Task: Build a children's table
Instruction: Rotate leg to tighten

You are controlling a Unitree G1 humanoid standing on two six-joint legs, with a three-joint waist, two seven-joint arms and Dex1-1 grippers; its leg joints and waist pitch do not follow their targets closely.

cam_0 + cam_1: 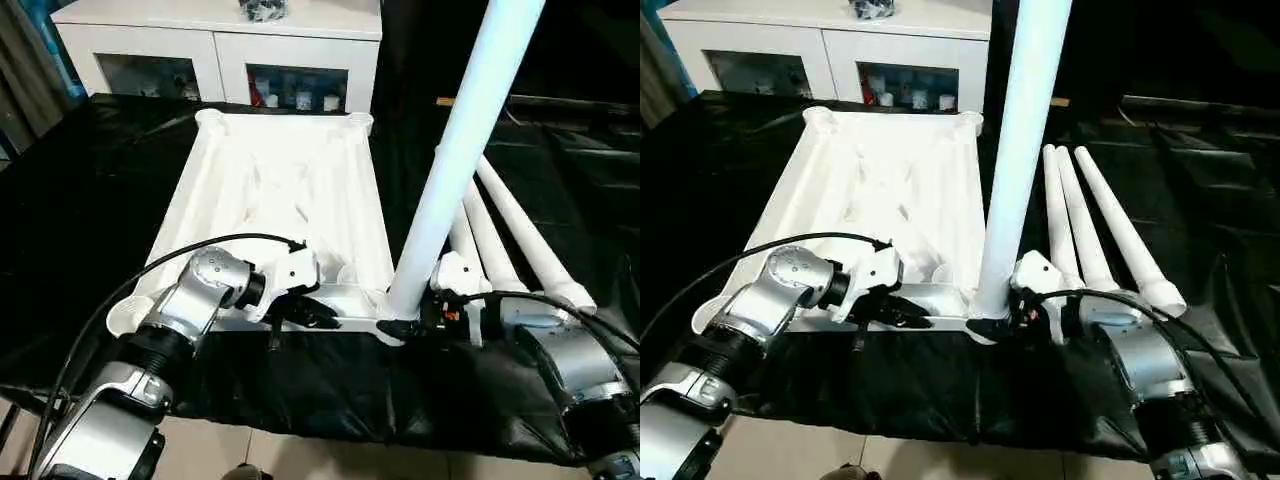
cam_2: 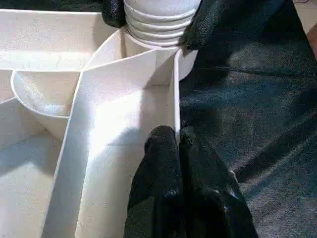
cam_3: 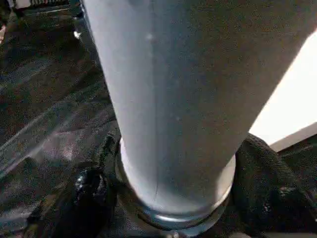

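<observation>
The tabletop (image 1: 290,190) lies upside down, ribbed underside up, on the black-covered desk (image 1: 90,200), its far end toward a white cabinet (image 1: 220,40).

The left arm reaches in from the near left, forearm angled up and inward. The left gripper (image 1: 312,312) has its fingers (image 2: 166,163) clenched on the near rim wall of the tabletop, one finger on each side of the thin wall.

The right arm comes in from the near right, wrist turned inward. The right gripper (image 1: 408,322) grasps the base of an upright leg (image 1: 455,150), which stands in the near right corner socket (image 2: 153,42), tilted slightly.

Three spare legs (image 1: 1090,215) lie side by side on the desk just right of the tabletop.
</observation>
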